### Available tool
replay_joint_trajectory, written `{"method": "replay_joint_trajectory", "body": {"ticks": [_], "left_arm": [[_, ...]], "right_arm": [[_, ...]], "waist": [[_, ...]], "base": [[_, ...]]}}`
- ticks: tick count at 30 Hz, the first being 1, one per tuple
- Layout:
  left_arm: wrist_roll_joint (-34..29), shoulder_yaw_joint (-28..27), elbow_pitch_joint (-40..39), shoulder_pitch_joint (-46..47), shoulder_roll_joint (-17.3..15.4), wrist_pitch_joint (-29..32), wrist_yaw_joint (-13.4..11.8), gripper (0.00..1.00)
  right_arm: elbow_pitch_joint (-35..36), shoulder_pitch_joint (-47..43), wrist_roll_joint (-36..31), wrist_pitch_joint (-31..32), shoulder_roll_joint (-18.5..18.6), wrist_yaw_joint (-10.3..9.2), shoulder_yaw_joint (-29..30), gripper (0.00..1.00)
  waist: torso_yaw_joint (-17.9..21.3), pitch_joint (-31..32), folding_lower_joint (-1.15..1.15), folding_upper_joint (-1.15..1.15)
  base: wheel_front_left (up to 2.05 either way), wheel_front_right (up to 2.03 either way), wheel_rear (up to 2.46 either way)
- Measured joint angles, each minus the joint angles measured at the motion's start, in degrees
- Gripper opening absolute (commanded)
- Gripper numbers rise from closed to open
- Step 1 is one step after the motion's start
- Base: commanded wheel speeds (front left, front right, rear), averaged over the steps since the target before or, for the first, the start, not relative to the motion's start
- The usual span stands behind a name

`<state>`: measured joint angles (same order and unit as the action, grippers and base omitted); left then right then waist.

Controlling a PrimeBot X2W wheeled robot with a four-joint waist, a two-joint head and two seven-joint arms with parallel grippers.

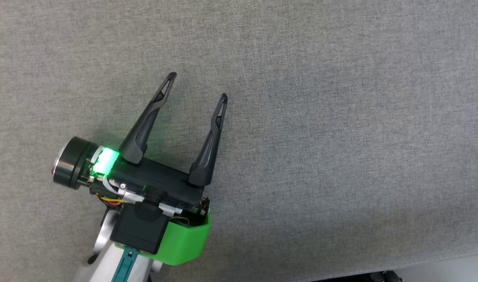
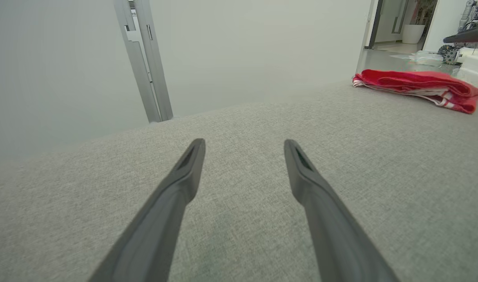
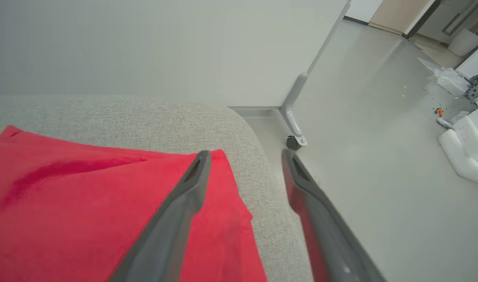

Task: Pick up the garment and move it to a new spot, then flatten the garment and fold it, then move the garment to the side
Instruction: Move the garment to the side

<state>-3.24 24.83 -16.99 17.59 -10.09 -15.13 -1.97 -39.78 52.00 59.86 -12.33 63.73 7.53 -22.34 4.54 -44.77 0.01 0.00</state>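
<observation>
Garment [image 2: 417,87] on cushion [image 2: 243,117] edge, right of left claw [image 2: 243,141]

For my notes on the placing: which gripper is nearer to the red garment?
Right. The right gripper is open just above an edge of the garment; the left gripper is over the grey cushion, with the garment far off.

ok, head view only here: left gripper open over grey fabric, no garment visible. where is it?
Observer: Left wrist view has the red folded garment lying at the far edge of the grey fabric surface, on that view's right.
Operator: right gripper on it?
Observer: No. The right gripper hangs open over the garment's corner, with nothing between its fingers.
Operator: close to the drop?
Observer: Yes. That corner lies beside the surface's rounded edge, and the pale floor is just beyond.
</observation>
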Motion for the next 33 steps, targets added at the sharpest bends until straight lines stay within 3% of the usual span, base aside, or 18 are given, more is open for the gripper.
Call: {"method": "replay_joint_trajectory", "body": {"ticks": [5, 9, 12, 17, 27, 33], "left_arm": [[1.91, 0.04, 1.07, -0.07, 0.75, 0.00, -1.34, 1.00], [3.87, -0.64, 3.01, -1.62, 1.77, 0.01, -2.40, 1.00], [5.43, -1.93, 4.78, -3.52, 2.37, 0.00, -3.20, 1.00], [9.81, -5.86, 8.42, -8.05, 4.05, 0.00, -3.66, 1.00], [13.63, -15.19, 14.28, -15.22, 6.39, 0.01, -0.38, 1.00], [11.52, -17.28, 15.45, -18.54, 6.99, 0.01, 0.82, 1.00]], "right_arm": [[0.96, 1.94, -7.49, -2.25, -6.90, 0.01, 0.24, 1.00], [6.19, -0.85, -12.17, -2.66, -13.00, 0.01, 1.66, 1.00], [10.80, -5.44, -16.55, -2.69, -18.38, 0.01, 5.16, 1.00], [17.82, -14.39, -25.46, -2.71, -30.36, 0.01, 8.82, 1.00], [28.75, -30.41, -43.36, -2.72, -50.10, 0.01, 14.32, 1.00], [32.85, -42.14, -48.43, -2.72, -55.38, 0.01, 15.94, 1.00]], "waist": [[-0.84, 2.42, 0.00, 0.00], [-1.64, 5.47, 0.00, 0.00], [-2.25, 8.27, -0.01, 0.00], [-2.95, 13.82, -0.01, 0.00], [-2.84, 25.70, -0.01, 0.00], [-2.90, 32.26, -0.01, 0.00]], "base": [[0.00, 0.00, 0.00], [0.00, 0.00, 0.00], [0.00, 0.00, 0.00], [0.00, 0.00, 0.00], [0.00, 0.00, 0.00], [0.00, 0.00, 0.00]]}}
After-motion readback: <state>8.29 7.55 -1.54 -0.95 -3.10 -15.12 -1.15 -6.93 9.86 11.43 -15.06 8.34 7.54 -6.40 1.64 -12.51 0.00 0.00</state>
